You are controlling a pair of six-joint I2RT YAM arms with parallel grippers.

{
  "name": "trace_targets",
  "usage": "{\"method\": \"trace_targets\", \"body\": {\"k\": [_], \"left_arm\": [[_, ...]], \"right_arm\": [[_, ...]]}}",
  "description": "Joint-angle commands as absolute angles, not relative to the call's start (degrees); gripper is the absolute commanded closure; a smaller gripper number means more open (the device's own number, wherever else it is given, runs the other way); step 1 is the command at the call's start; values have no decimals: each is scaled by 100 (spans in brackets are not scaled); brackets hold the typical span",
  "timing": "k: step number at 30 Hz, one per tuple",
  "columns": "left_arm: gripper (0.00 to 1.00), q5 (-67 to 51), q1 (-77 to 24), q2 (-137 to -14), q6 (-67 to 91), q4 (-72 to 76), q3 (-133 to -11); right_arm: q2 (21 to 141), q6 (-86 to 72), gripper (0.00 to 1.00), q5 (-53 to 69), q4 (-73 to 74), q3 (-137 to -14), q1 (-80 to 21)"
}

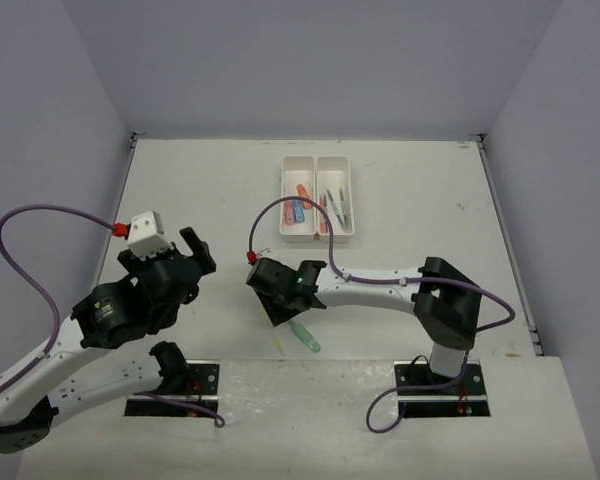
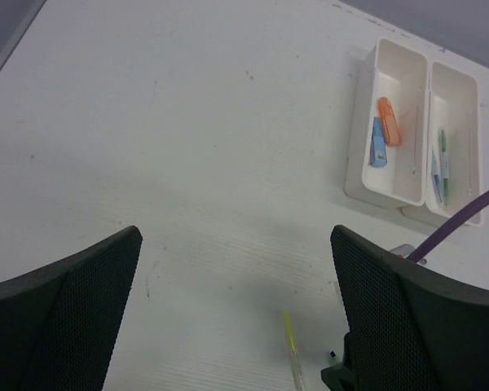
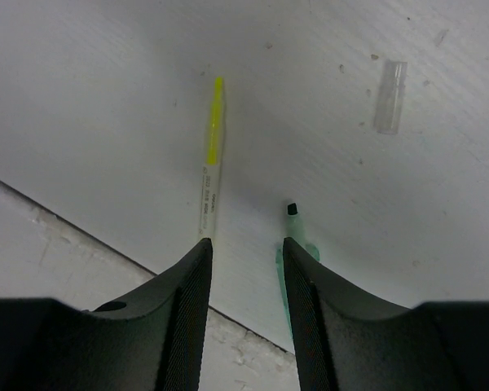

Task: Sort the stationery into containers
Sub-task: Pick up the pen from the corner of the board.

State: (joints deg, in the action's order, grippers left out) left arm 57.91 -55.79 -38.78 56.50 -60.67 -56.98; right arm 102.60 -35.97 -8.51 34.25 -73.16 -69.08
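Poising half-open, empty right gripper (image 3: 244,242) between yellow pen (image 3: 212,163) and green marker (image 3: 297,232), each just outside a finger; holding left gripper (image 2: 235,236) wide open.

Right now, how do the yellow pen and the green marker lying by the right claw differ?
The yellow pen is thin, with a pale lower barrel; the green marker is chunkier and shows a dark tip. In the right wrist view the yellow pen is partly hidden behind the left finger of the right claw, the green marker behind the right one. Both lie flat on the table, neither gripped.
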Motion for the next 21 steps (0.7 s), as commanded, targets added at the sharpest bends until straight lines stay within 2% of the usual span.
{"method": "trace_targets", "body": {"k": [1,15,21], "left_arm": [[0,6016,-5581,-4065,5704,-5972,-5647],[0,5897,-5581,-3897,5562,-5729,-5537],[0,5924,-5581,-3857,5654,-5785,-5555]], "right_arm": [[10623,-3924,60,-1002,3455,-7771,-7005],[11409,-3988,70,-780,3457,-8052,-7177],[11786,-4062,84,-922,3612,-8093,-7234]]}}
